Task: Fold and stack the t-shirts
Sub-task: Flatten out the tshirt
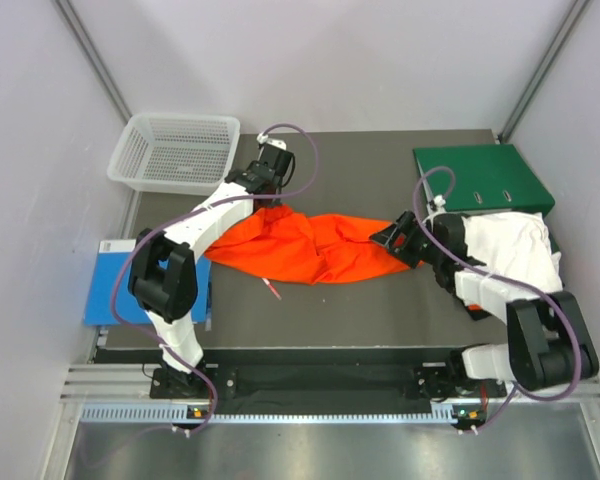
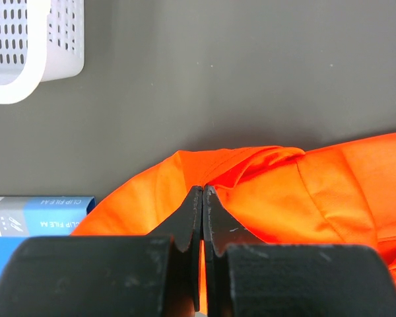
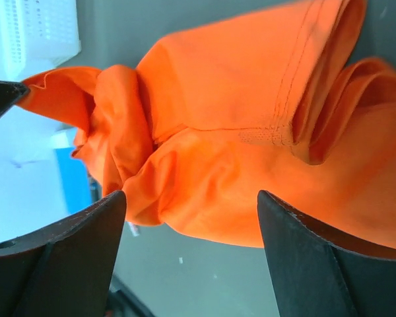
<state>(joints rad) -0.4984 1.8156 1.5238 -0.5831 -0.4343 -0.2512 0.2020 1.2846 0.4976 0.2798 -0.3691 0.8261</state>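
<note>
Your left gripper (image 2: 202,191) pinched the limp, light orange t-shirt (image 1: 320,246); right gripper (image 3: 190,198) stood wide open, stitched hem (image 3: 285,124) judged best hold.

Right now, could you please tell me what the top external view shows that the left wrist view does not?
Only top external: the green binder, the white t-shirt and the open right gripper. Only left wrist: the left gripper shut on a fold of cloth, close up. Both: the orange t-shirt, white basket and blue book.
</note>
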